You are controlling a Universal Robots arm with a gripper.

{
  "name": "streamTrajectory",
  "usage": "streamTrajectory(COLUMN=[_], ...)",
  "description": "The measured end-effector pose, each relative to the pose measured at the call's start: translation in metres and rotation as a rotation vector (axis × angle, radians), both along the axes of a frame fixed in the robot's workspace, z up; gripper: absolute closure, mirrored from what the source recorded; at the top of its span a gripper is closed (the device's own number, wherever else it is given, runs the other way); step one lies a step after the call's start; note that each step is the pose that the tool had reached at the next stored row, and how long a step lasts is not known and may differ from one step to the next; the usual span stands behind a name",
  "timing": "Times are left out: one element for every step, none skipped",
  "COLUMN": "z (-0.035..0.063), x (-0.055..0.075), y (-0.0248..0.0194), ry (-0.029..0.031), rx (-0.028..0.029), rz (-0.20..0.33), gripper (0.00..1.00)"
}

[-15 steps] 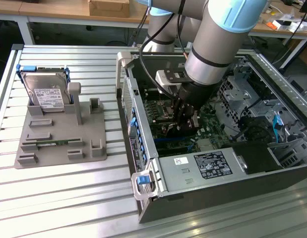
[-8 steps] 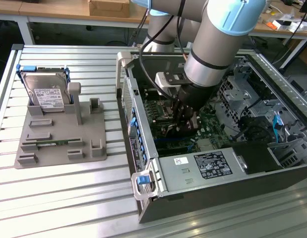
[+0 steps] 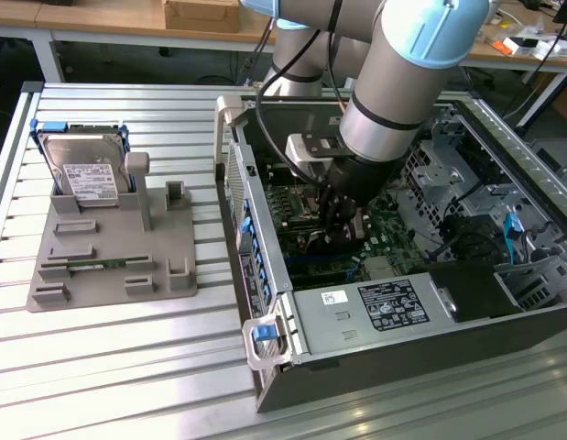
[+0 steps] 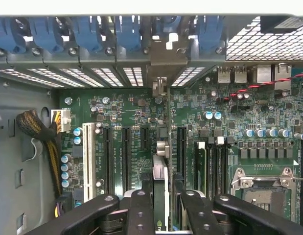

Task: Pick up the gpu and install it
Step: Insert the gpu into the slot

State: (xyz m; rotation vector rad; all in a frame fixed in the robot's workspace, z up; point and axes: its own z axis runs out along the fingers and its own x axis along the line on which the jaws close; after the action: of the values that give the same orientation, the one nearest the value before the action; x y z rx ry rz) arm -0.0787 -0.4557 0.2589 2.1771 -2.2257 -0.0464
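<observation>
My gripper (image 3: 343, 225) is down inside the open computer case (image 3: 265, 302), just above the green motherboard (image 3: 393, 234). In the wrist view the gpu (image 4: 161, 171) shows edge-on as a thin dark card between my two black fingers (image 4: 140, 210). The gripper (image 4: 162, 213) is shut on it. The card stands upright over the motherboard (image 4: 136, 110), between two long black expansion slots (image 4: 127, 156). Its silver bracket (image 4: 161, 56) reaches the rear slot openings of the case, among the blue latches (image 4: 127, 32).
A silver hard drive (image 3: 81, 174) stands in a grey fixture (image 3: 109, 247) at the exterior view's left, with a green memory stick (image 3: 100, 264) lying in it. The power supply (image 3: 384, 307) sits near the case rear. A cable bundle (image 4: 38, 132) and the CPU socket (image 4: 261, 188) flank the slots.
</observation>
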Motion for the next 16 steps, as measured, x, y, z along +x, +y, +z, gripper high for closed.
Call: streamTrajectory(z=[-0.0001, -0.0006, -0.0026, -0.0038, -0.0040, -0.0040, -0.0047, -0.0043, -0.0040, -0.0031, 0.0019, 0.0103, 0.0175, 0.0219, 0.0269, 0.0296], x=[0.000, 0.000, 0.000, 0.000, 0.000, 0.000, 0.000, 0.000, 0.000, 0.000, 0.000, 0.000, 0.000, 0.000, 0.000, 0.000], y=[0.0000, -0.0001, 0.0000, -0.0001, 0.0000, -0.0001, 0.0001, 0.0000, 0.0000, -0.0001, 0.0010, 0.0036, 0.0077, 0.0106, 0.0132, 0.0142], ry=[0.0001, 0.0002, 0.0001, 0.0002, 0.0001, 0.0001, -0.0009, -0.0002, 0.0001, 0.0001, 0.0000, 0.0000, -0.0001, -0.0001, 0.0001, -0.0001], rx=[-0.0001, -0.0001, 0.0010, 0.0013, 0.0016, 0.0016, 0.0034, 0.0023, 0.0017, 0.0014, 0.0018, 0.0017, 0.0020, 0.0018, 0.0015, 0.0018], rz=[-0.002, -0.002, -0.002, -0.002, -0.002, -0.002, -0.002, -0.002, -0.002, -0.002, -0.002, -0.002, -0.002, -0.002, -0.002, -0.002], gripper=[0.73, 0.73, 0.73, 0.73, 0.73, 0.73, 0.72, 0.66, 0.60, 0.60, 0.60, 0.60, 0.61, 0.68, 0.74, 0.80])
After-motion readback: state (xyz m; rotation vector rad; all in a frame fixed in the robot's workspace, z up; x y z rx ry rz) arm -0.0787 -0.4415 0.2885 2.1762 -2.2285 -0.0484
